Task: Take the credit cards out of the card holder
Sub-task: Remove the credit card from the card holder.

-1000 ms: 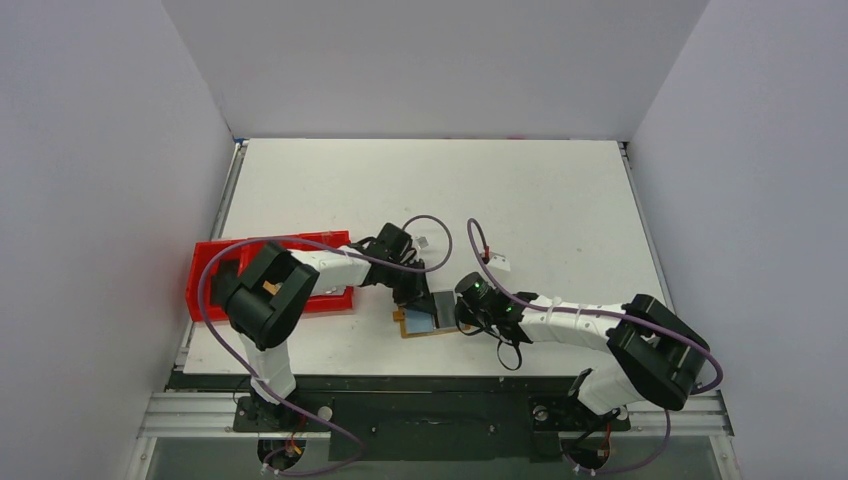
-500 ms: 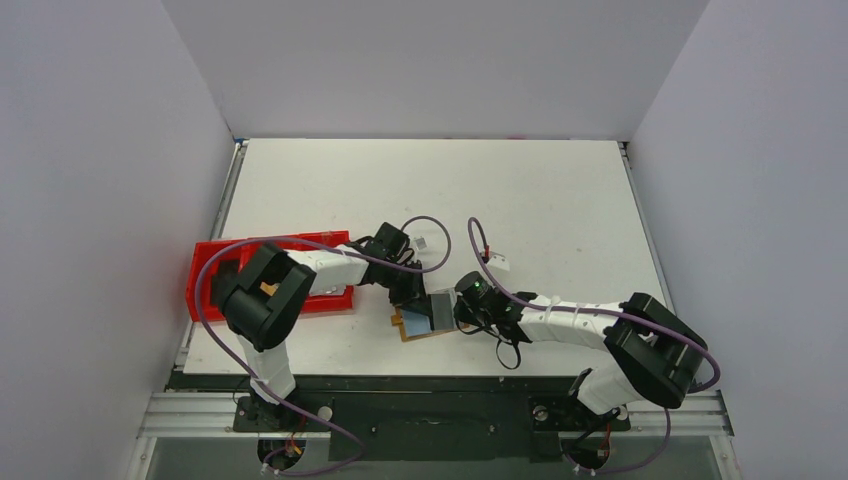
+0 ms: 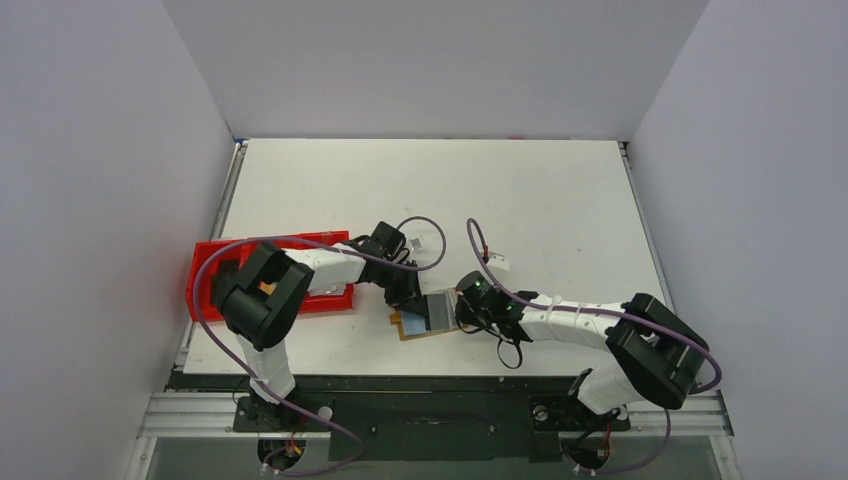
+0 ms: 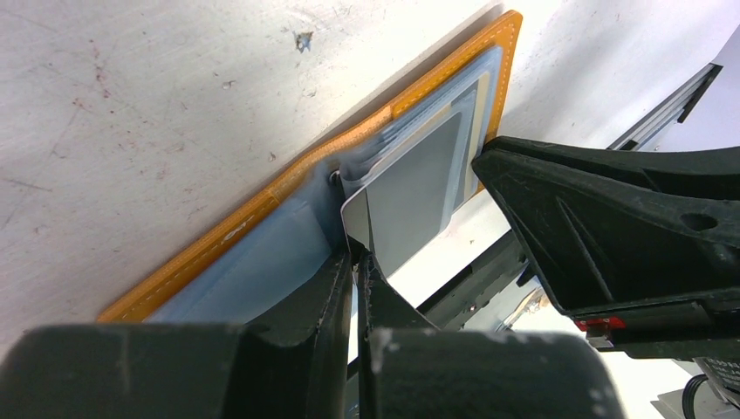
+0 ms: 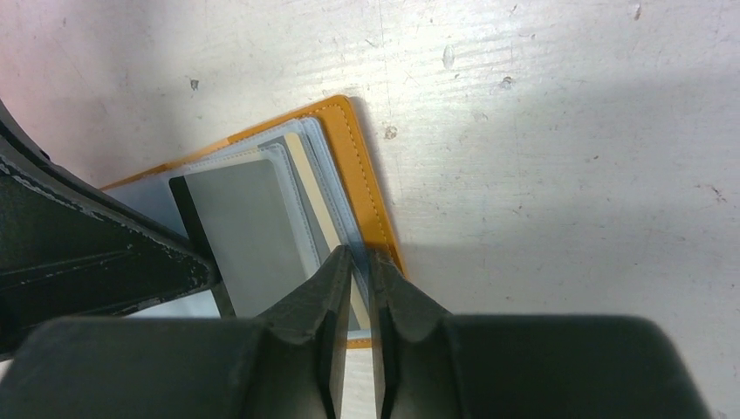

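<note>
The tan card holder (image 3: 413,329) lies open near the table's front edge, its pale blue sleeves up. My left gripper (image 3: 411,302) is shut on the corner of a grey credit card (image 4: 414,188), which tilts up out of a sleeve. In the right wrist view that card (image 5: 244,227) shows a black stripe along its left side. A cream card (image 5: 307,179) stays tucked in the sleeves. My right gripper (image 5: 358,253) has its jaws almost together, with the sleeve edge at the holder's (image 5: 362,166) right side between the tips.
A red compartmented tray (image 3: 215,270) stands at the table's left edge, under the left arm. The dark front rail (image 3: 430,385) runs just below the holder. Purple cables loop over both arms.
The grey card still stands tilted between the two grippers. The left gripper has shifted slightly left and back.
</note>
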Tool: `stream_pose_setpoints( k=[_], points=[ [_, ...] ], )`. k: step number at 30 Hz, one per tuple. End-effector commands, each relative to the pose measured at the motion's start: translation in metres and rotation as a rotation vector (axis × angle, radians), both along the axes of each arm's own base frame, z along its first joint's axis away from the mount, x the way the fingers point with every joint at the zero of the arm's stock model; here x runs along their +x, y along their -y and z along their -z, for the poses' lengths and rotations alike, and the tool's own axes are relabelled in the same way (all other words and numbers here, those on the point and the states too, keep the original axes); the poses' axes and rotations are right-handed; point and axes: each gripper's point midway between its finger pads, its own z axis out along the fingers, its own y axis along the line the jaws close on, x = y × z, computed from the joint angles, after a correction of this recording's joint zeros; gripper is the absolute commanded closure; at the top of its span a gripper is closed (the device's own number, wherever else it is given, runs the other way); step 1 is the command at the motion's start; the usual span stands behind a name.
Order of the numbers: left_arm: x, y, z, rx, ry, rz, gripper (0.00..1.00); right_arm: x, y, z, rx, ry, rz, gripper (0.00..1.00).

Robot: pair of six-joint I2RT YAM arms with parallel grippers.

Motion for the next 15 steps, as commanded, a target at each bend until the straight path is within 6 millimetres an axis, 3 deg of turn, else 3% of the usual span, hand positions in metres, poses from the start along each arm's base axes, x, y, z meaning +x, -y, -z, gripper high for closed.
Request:
stream_pose_setpoints(
  k=[1, 7, 15],
  points=[
    [0.004, -0.018, 0.011, 0.082, 0.030, -0.009, 1.00, -0.024, 0.022, 0.014, -0.103, -0.083, -0.051, 0.84],
    [0.002, -0.020, 0.014, 0.091, 0.019, -0.014, 1.00, -0.015, 0.012, -0.008, -0.099, -0.037, -0.084, 0.69],
    [0.002, -0.019, 0.013, 0.087, 0.014, -0.010, 1.00, -0.009, -0.004, -0.021, -0.076, -0.004, -0.114, 0.61]
  ],
)
